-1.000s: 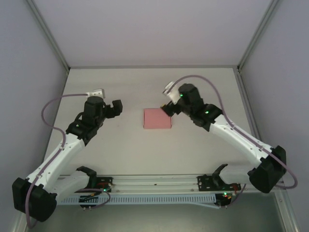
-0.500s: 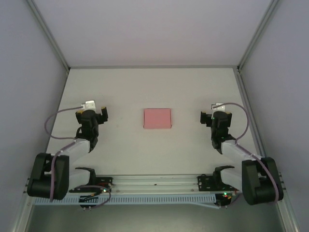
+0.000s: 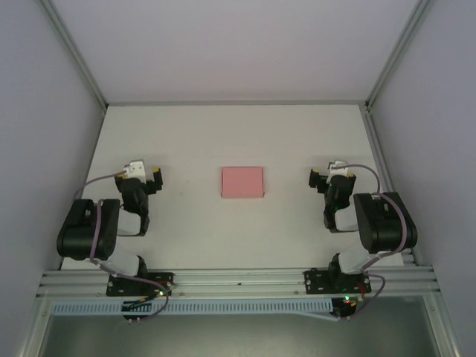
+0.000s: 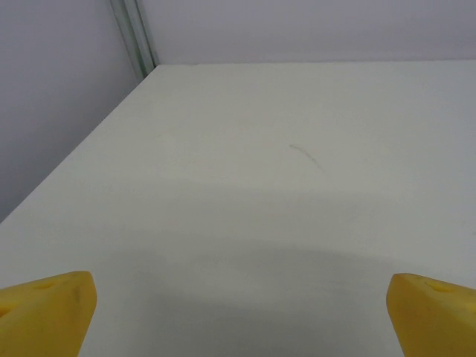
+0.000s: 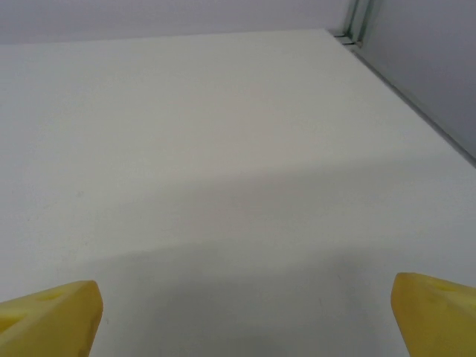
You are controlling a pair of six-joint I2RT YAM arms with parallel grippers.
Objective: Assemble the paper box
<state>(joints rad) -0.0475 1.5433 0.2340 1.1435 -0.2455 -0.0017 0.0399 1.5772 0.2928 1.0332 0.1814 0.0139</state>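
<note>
The pink paper box (image 3: 242, 182) lies as a small closed rectangle on the table (image 3: 223, 134), between the two grippers and well apart from each: off to the right of the left gripper (image 3: 143, 178) and off to the left of the right gripper (image 3: 331, 178). Both arms sit folded low over their bases, so the step in hand looks like parking clear of a box that, judged from above, seems already folded up. Doing that well means keeping both sets of jaws wide of the box so that no finger or cable nudges the light card, and holding the arms low and steady. If a flap does need pressing, which cannot be told from above, the better approach would be level and from both sides at once so the box does not slide. On each wrist camera the yellow fingertips, left (image 4: 46, 309) and right (image 5: 49, 316), stand at the far corners, spread wide, with only bare table ahead of and between them; they hold and touch nothing.
</note>
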